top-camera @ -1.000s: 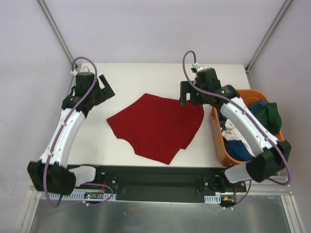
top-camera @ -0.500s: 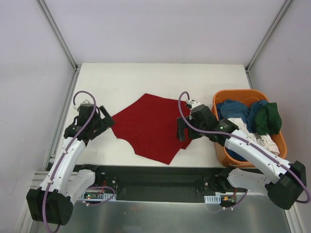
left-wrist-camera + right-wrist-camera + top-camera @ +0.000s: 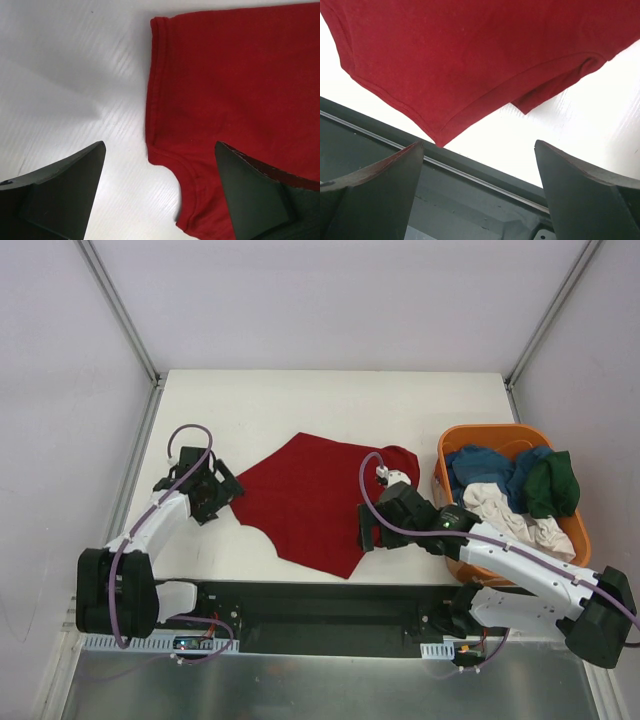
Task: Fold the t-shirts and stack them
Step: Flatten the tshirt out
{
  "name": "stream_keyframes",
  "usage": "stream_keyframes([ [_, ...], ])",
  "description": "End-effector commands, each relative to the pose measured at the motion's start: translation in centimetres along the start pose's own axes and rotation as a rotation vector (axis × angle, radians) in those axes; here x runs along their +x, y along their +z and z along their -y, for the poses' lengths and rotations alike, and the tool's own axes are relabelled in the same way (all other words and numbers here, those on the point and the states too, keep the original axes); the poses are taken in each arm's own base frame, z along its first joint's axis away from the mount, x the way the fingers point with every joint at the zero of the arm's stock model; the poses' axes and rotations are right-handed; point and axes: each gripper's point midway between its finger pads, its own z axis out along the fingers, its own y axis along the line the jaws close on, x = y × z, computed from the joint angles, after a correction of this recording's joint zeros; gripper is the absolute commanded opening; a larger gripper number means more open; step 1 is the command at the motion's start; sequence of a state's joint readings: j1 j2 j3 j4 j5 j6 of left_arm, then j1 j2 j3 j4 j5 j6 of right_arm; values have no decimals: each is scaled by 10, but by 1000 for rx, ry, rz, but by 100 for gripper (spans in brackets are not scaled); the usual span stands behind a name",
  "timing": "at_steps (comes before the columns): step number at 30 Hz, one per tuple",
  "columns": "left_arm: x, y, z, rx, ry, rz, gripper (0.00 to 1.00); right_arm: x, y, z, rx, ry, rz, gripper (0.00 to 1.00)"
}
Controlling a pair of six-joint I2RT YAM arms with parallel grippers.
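White table (image 3: 300, 405) bears dark red t-shirt (image 3: 310, 502); left claw (image 3: 159, 147), right claw (image 3: 479, 145) gape empty

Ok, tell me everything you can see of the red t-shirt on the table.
The red t-shirt is plain soft knit cloth with stitched hems, spread nearly flat and askew on the white table, one corner toward the near edge. A second layer peeks out on its right side. The left gripper and right gripper stand open at its edges; neither grips it.
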State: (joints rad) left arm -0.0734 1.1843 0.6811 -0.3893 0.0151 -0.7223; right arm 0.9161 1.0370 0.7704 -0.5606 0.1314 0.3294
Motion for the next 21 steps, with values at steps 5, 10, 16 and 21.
stream_keyframes([
  [5,7,35,8,40,-38,-87,85,17,-5,-1,25,17,-23,97],
  [10,3,53,15,44,-32,-113,67,38,-1,-4,42,-5,-86,97],
  [16,0,64,22,53,-15,-142,0,57,24,-25,-28,43,-141,98],
  [21,-4,48,27,102,3,-95,0,51,54,-45,-15,49,-180,91],
])
